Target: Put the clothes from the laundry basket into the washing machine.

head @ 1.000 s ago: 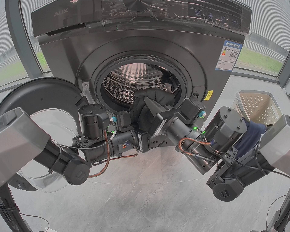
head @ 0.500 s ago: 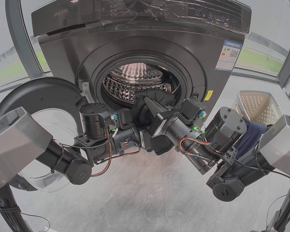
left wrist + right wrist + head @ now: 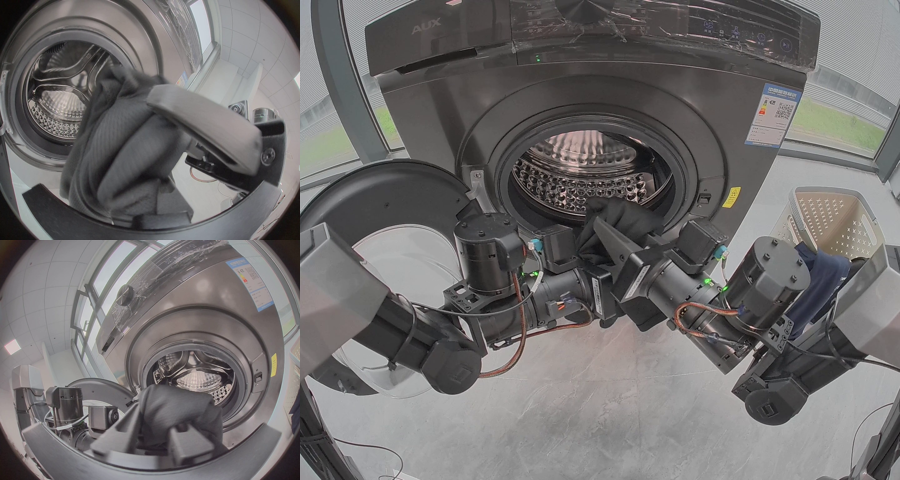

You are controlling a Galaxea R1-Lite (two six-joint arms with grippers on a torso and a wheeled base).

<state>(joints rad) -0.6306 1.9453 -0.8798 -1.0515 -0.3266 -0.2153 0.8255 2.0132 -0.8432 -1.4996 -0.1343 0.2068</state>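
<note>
Charcoal knit garment (image 3: 626,215): bunched at my left gripper, whose grey fingers (image 3: 116,433) are up against its folds. It sits at the near lower rim of the drum opening, part of it inside the mouth and part draped toward me over the gripper.

Left gripper (image 3: 600,299): just below the right one and pressed close to the same cloth. Whether it is clenched or released I cannot tell, since the right gripper's body covers it in the head view and the cloth crowds its own wrist view.

Garment's lower hem: hidden behind both wrists.

Drum (image 3: 575,181): bright steel, dimpled and perforated. Its near floor is blocked from sight by the cloth.

Washing machine (image 3: 737,125): dark grey front loader, far centre, with its top panel under clear film.

Door (image 3: 394,200): swung open to the left, its lower edge covered by my left arm.

Laundry basket (image 3: 831,215): pale perforated plastic, on the floor to the right of the machine, with its near side behind my right arm.

Blue garment (image 3: 824,275): hangs over the basket's near rim, only partly visible.

Floor (image 3: 600,400): grey marbled tile.

Windows (image 3: 844,119): behind the machine on both sides, with grass outside.

Ceiling (image 3: 37,287): white panels.
</note>
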